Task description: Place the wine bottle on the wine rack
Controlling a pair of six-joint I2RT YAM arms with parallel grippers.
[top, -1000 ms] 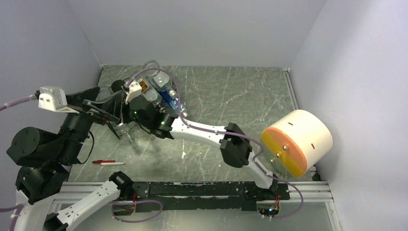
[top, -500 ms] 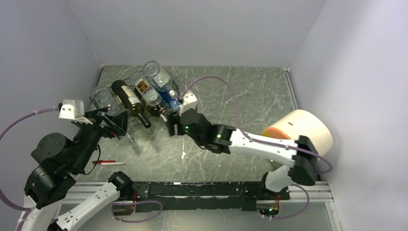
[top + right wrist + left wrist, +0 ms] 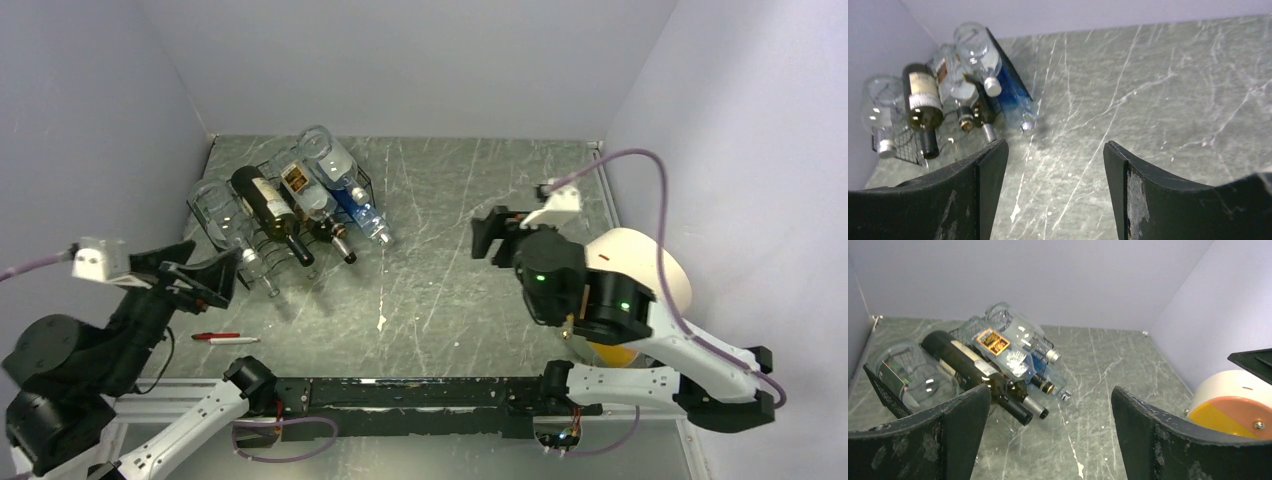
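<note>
Grey-green marbled surface [image 3: 470,190] fills the booth between pale lilac walls. At its upper left sits the wine rack [image 3: 250,252], black wire, loaded with several bottles lying side by side, necks pointing toward the lower right. The dark wine bottle [image 3: 262,207] with its pale label rests in a cradle between clear glass bottles, touched by neither arm. At lower left, the left end effector [image 3: 1050,402] faces the rack from just below it, fingers spread apart with nothing between them. Right of centre and well apart from the rack, the right end effector [image 3: 488,238] is likewise spread and empty. By the look of it the placing is finished: every bottle in view lies in or against the rack, so little seems left beyond parking the arms.
</note>
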